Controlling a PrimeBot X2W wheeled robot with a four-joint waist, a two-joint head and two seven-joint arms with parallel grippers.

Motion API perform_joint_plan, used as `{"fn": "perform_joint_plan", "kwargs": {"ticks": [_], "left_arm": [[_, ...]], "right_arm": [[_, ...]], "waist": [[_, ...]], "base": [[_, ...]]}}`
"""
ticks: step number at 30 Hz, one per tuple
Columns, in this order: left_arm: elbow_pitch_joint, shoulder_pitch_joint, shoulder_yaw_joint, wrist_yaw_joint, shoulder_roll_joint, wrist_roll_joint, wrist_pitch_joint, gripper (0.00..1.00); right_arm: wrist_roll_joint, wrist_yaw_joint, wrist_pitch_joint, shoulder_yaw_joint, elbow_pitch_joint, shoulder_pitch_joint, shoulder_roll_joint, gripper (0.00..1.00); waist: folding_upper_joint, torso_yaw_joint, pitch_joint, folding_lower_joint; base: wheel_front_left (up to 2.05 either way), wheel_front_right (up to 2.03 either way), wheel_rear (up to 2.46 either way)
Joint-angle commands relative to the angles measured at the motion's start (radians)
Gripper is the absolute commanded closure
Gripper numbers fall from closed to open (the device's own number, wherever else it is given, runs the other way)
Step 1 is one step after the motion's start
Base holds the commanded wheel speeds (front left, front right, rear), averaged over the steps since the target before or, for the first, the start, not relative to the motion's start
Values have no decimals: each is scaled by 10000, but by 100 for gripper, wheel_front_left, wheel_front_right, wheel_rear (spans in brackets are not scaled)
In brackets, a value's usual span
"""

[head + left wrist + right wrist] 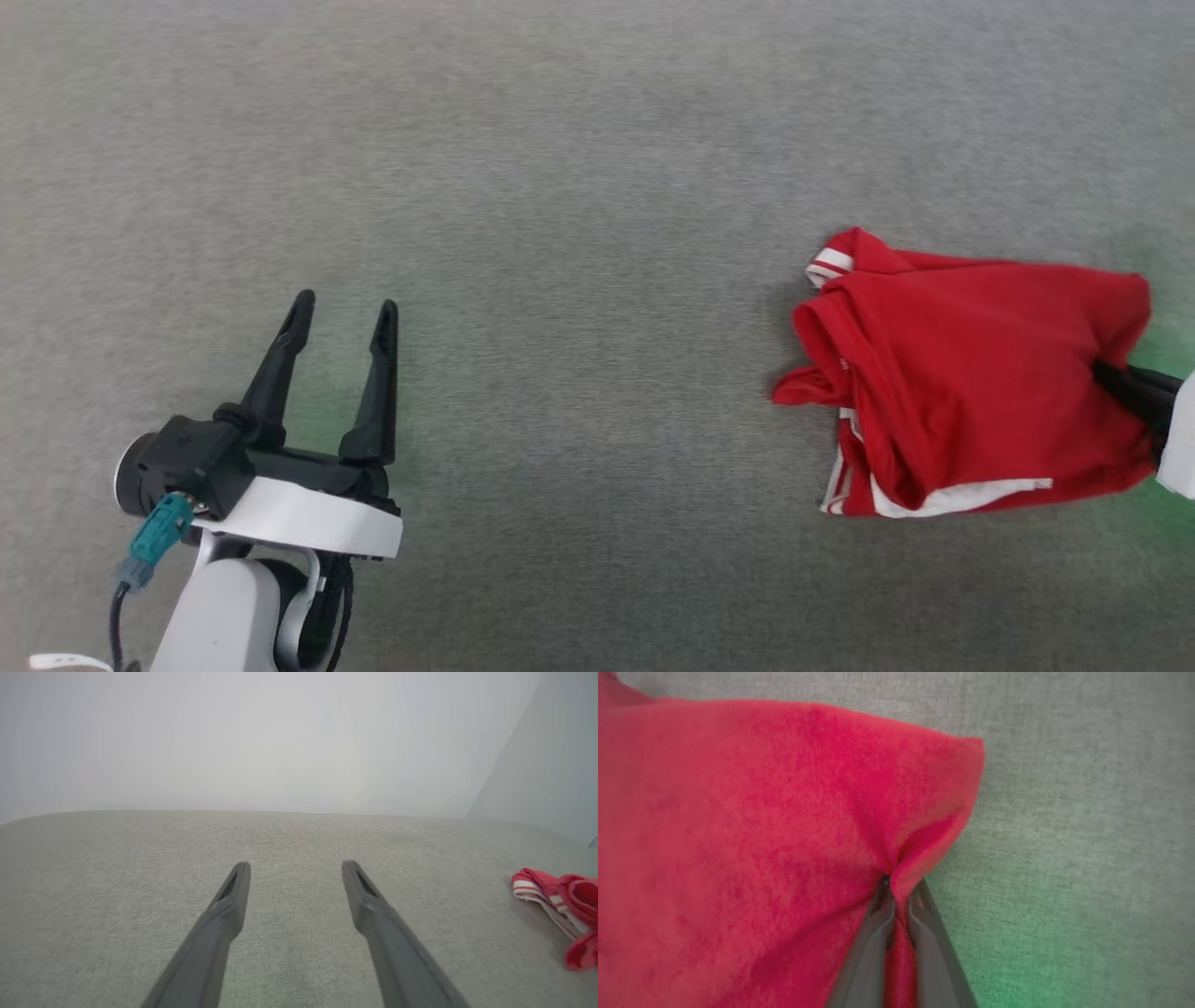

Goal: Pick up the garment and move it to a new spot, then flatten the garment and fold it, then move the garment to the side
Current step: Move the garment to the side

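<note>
A grey woven fabric surface spans the head view, evenly lit, with a faint green cast at the right edge (stronger at the lower right of the right wrist view). In the left wrist view a pale blank wall rises behind it, a greyer panel slanting at upper right.

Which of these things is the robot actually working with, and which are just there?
In the job:
- the garment, a crumpled red T-shirt
- the right gripper, shut on it

Just there:
- the left gripper, open, apart from it
- the grey fabric surface
- the pale wall
</note>
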Motion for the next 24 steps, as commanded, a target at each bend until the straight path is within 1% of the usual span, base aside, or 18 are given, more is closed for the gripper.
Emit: {"fn": "perform_joint_plan", "kwargs": {"ticks": [1,7,13,18,22,24], "left_arm": [[-66,-182,-37,24,49,77,-50,0],[-193,-707,-472,23,467,251,-50,0],[-334,-1968,-1149,24,970,291,-49,0],[-411,-3220,-1674,24,1318,308,-49,0],[-427,-4173,-1966,24,1451,219,-50,0],[-426,-4555,-2055,24,1460,170,-49,0]], "right_arm": [[-52,-38,-69,80,238,193,128,100],[81,-39,-859,-901,298,247,-345,100],[-89,-23,-1717,-2181,1080,181,-939,100],[-508,-17,-2568,-3091,2138,-410,-1129,100],[-1097,-17,-3405,-3559,3058,-1197,-1212,100],[-1465,-17,-3872,-3713,3603,-1646,-1374,100]], "waist": [[0,-371,95,0],[0,-1338,575,0],[0,-1982,1371,0],[0,-2230,2035,0],[0,-2191,2409,0],[0,-2124,2584,0]], "base": [[0,0,0],[0,0,0],[0,0,0],[0,0,0],[0,0,0],[0,0,0]]}}
